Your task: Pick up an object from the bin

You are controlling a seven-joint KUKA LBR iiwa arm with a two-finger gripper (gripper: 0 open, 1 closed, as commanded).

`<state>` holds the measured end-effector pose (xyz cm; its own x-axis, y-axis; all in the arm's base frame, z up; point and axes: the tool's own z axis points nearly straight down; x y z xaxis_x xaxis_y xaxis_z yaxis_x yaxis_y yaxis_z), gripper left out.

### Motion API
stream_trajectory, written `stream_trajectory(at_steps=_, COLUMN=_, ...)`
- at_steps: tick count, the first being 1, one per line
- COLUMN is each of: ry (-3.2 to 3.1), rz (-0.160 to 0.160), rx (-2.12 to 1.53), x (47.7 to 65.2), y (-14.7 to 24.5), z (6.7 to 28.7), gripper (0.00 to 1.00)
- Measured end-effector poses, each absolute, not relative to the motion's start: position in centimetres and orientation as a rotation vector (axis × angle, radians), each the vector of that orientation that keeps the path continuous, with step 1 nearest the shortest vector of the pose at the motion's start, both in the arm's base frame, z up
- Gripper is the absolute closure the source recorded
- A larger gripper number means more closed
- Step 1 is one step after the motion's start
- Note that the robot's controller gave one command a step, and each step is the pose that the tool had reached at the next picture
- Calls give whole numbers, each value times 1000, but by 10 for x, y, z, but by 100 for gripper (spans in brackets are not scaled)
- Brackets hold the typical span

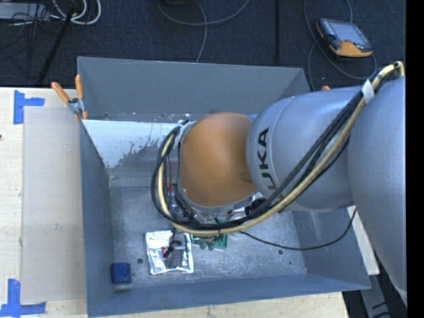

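Observation:
A crumpled silver foil packet [165, 254] lies flat on the bin floor near the front, left of centre. My gripper [177, 246] comes down from under the arm's orange cover, and its dark tip stands over the packet's right half, at or just above the foil. Much of the gripper is hidden by the cover and cables. A small blue block [120, 273] sits in the front left corner, well apart from the gripper. A small green thing [215, 243] peeks out just right of the gripper, mostly hidden.
The arm with its orange cover and looping cables hangs over the middle and right of the bin. The bin's sloping walls rise close on the left and at the front of the packet.

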<state>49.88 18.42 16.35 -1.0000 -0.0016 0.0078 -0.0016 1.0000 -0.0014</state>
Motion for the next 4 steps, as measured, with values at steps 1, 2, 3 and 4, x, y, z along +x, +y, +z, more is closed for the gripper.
stream_trajectory(at_steps=1, ry=-3045, rz=0, rx=748, x=533, y=175, z=67, gripper=0)
stream_trajectory(at_steps=2, ry=-3134, rz=2, rx=128, x=503, y=133, z=69, gripper=0)
stream_trajectory(at_steps=3, ry=-3136, rz=0, rx=125, x=504, y=133, z=69, gripper=100)
stream_trajectory(at_steps=4, ry=-3149, rz=-2, rx=-2, x=494, y=114, z=213, gripper=100)
